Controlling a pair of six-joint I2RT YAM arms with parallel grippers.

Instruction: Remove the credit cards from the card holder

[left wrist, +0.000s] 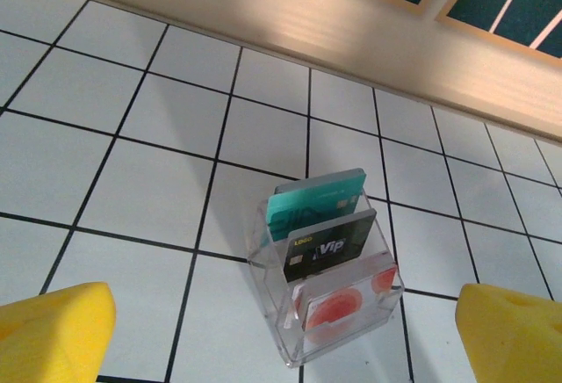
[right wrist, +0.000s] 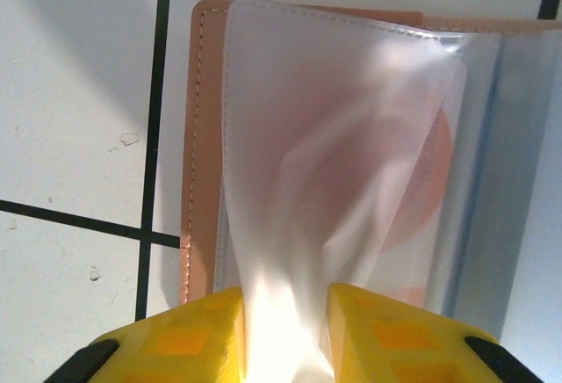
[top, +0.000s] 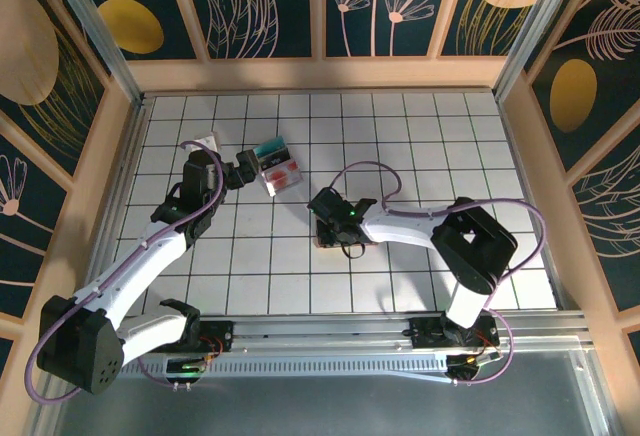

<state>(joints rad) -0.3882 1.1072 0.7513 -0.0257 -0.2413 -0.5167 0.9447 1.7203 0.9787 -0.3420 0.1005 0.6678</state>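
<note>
Though white, gridded tabletop (top: pixel 250 256) amid floral walls (top: pixel 260 6)

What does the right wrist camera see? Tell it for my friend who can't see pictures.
The right gripper pinches a frosted plastic sleeve of the open card holder between its yellow fingers. The holder's salmon-tan cover lies on the white tiled table.
</note>
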